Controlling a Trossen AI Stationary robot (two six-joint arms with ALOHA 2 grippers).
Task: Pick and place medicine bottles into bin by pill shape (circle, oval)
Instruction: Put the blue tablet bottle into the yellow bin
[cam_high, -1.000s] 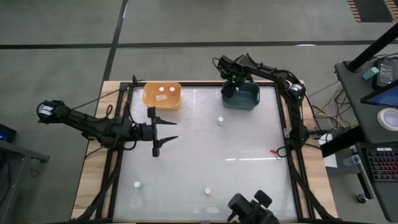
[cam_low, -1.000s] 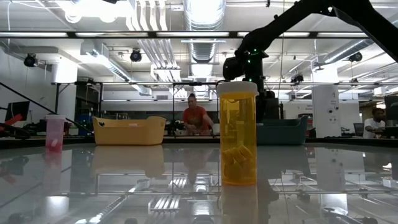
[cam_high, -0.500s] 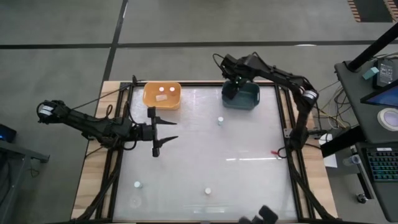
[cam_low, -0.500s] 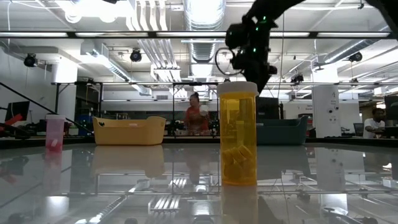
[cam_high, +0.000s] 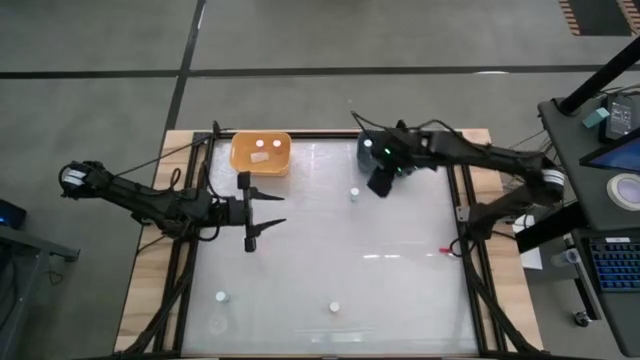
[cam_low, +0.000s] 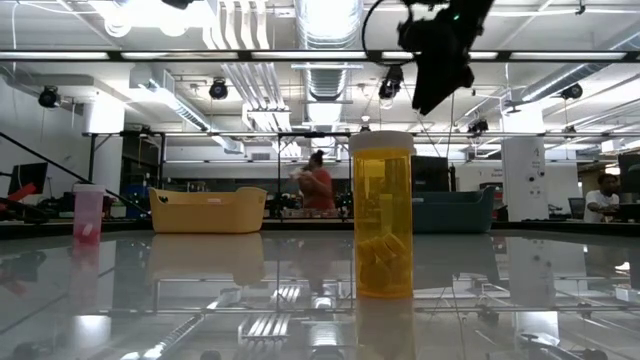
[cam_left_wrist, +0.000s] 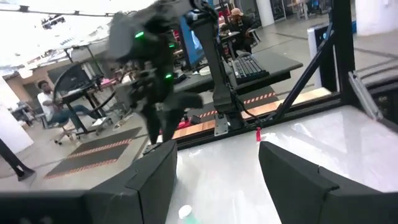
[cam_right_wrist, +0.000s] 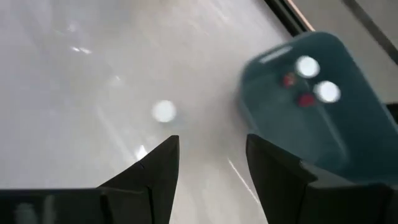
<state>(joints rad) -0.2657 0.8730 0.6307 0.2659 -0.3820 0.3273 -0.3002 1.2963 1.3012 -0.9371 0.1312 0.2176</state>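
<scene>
Sorting is partly done, judging by how things lie. The orange bin (cam_high: 261, 153) at the far edge of the table (cam_high: 400, 290) holds two white-capped bottles, and the right wrist view shows the teal bin (cam_right_wrist: 308, 106) with two white caps and some red bits inside; in the high view the right arm covers most of that bin. Four bottles are left on the glass: one (cam_high: 354, 193) just on the near side of the teal bin, one under the left gripper, and two far from both bins by the near edge, one (cam_high: 221, 296) toward the orange bin's side and one (cam_high: 334, 307) about midway across. The low view shows a tall amber bottle (cam_low: 382, 215) close up and a pink one (cam_low: 88, 213) off to the side. The right gripper (cam_high: 380, 182) hangs above the table beside the teal bin, close to the nearest bottle, jaws apart and holding nothing; that bottle looks the likely next pick. The left gripper (cam_high: 262, 209) waits on the near side of the orange bin, jaws spread wide and empty. What remains is four picks, each needing its pill shape matched to a bin, which cannot be read here.
</scene>
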